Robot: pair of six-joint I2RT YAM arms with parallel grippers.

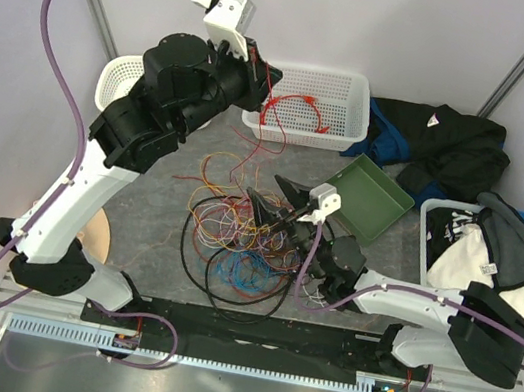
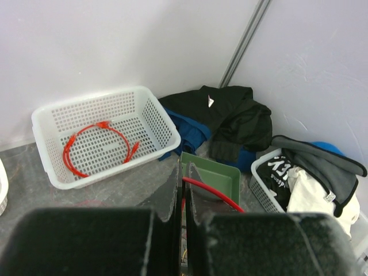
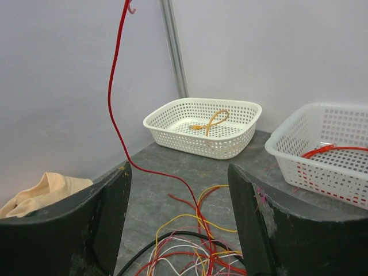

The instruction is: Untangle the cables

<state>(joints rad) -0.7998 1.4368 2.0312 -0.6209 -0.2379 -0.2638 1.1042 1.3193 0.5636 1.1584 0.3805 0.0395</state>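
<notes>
The cables [image 1: 234,237] lie in a tangled heap of red, orange, yellow, blue, white and one thicker black wire on the grey table. My left gripper [image 1: 265,80] is raised near the rear white basket and is shut on a red cable [image 2: 215,192], which passes between its tips [image 2: 185,169]. In the right wrist view this red cable [image 3: 117,98] rises steeply from the heap [image 3: 201,253]. My right gripper [image 1: 268,197] is open and empty, well above the heap's far side; its fingers [image 3: 106,210] stand wide apart.
The rear white basket [image 1: 351,120] holds a red cable [image 1: 297,111]. A left white basket [image 3: 241,135] holds a yellow-orange cable. A green tray [image 1: 373,200], dark clothes [image 1: 445,137] and a clothes basket [image 1: 433,236] sit right. Beige cloth [image 3: 40,192] lies left.
</notes>
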